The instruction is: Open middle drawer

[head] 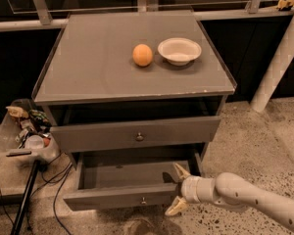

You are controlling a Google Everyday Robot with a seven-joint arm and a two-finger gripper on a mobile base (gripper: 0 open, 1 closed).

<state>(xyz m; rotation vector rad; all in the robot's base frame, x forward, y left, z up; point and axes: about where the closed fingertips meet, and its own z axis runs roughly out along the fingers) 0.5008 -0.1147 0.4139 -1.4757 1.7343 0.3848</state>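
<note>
i see the middle drawer (112,197) pulled well out, under the top drawer (98,136), which stands only a little way out. my claw (179,190) is at the middle drawer's right front corner, fingers (181,170) spread, one tip above the front panel's edge and one below it. i cannot tell if they touch it. up on the surface (98,58), an orange (142,55) lies just beside a white bowl (179,50).

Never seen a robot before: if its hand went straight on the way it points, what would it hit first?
Probably the right end of the pulled-out middle drawer, at its front panel. The open hand sits right beside it, pointing left.
</note>
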